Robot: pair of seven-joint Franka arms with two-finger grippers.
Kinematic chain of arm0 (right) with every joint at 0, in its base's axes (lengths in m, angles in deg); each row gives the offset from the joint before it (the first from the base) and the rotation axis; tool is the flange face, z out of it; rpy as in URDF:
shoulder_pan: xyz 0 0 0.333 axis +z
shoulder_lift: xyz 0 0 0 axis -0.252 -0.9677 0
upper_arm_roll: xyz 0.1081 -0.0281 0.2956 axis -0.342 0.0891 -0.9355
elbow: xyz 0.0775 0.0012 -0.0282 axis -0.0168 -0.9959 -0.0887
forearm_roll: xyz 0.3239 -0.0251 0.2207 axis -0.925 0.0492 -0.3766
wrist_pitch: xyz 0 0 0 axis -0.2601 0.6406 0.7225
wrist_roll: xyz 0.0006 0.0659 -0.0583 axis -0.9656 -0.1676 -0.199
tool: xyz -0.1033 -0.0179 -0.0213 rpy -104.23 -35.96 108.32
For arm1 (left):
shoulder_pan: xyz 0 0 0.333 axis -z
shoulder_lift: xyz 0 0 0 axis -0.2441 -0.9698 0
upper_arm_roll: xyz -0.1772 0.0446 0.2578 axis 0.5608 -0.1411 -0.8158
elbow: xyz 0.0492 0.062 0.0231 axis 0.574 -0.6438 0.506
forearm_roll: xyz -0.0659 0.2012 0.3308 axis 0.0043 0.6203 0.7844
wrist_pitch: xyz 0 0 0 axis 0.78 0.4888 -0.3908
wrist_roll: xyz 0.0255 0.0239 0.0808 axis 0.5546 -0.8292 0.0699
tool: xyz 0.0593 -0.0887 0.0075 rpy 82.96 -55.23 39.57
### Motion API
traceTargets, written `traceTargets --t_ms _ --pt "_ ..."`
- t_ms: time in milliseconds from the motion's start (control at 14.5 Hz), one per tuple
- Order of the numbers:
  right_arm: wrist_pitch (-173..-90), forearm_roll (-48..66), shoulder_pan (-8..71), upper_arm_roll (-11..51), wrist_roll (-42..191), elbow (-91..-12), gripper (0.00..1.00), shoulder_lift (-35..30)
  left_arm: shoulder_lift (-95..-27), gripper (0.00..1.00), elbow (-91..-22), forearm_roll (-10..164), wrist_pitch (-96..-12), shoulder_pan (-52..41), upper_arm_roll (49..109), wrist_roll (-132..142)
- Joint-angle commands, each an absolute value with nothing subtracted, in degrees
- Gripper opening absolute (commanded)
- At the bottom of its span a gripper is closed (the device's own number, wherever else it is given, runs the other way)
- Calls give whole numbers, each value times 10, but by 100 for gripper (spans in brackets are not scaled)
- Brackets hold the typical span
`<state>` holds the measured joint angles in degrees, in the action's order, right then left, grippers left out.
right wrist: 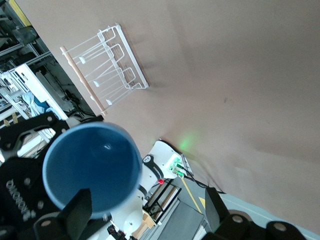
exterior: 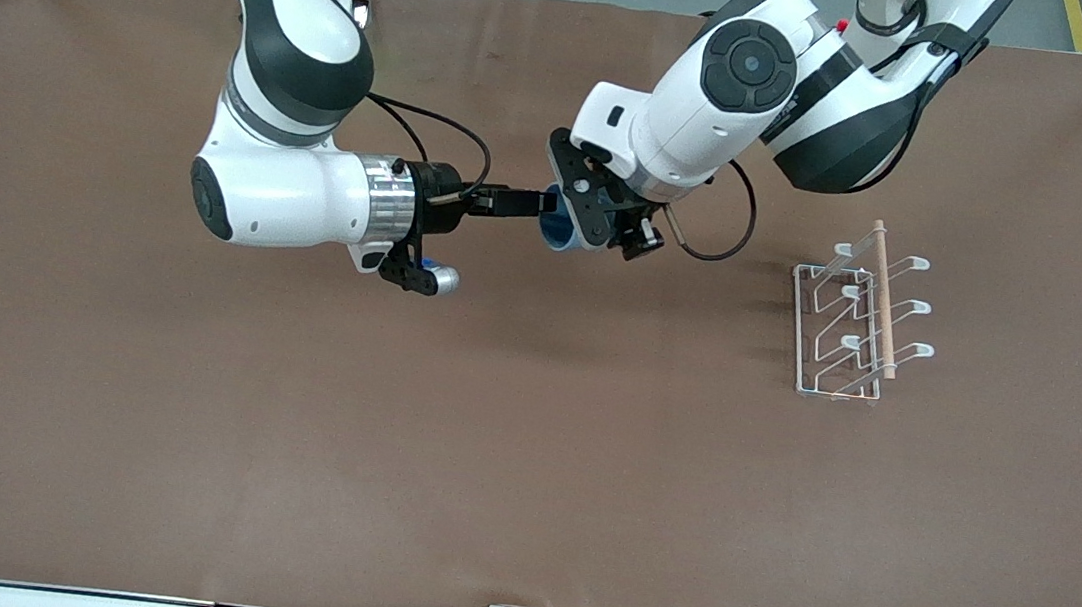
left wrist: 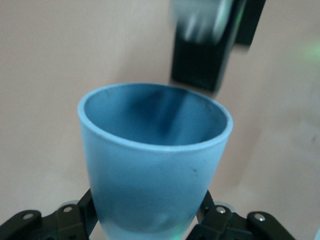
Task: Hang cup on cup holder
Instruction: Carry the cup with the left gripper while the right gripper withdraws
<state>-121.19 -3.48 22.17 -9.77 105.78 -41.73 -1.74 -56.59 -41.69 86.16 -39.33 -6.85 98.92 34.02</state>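
The table (exterior: 286,438) is covered in a plain brown sheet. Toward the left arm's end of it stands the cup holder (exterior: 856,322), a white wire rack with a wooden rod along its top, well apart from both grippers and with bare table between it and them. Over the middle of the table the two grippers meet in the air. The left gripper (exterior: 583,209) is clamped on the cup (exterior: 557,230), its fingers pinching the light-blue walls low down near the base, mouth turned away from it. The right gripper (exterior: 536,205) sits just beside the cup's rim with its fingers spread apart, one finger (right wrist: 80,210) at the rim and the other clear of the cup.
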Motion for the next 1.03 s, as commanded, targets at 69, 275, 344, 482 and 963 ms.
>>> traceTargets --t_ms 69,275,344,482,963 --pt "-1152 26 168 -96 1066 -417 100 28 -545 0 -412 972 -287 -79 988 376" --pt "-1082 74 159 -37 1064 -396 100 53 -534 0 -411 1055 -205 -89 988 416" --pt "-1046 76 160 -9 1062 -382 100 53 -527 1 -415 1095 -170 -88 988 447" --pt "-996 132 161 36 1060 -358 100 64 -533 1 -422 1194 -115 -75 994 477" --pt "-1033 438 160 121 1053 -352 100 118 -569 1 -541 1464 -23 -48 995 498"
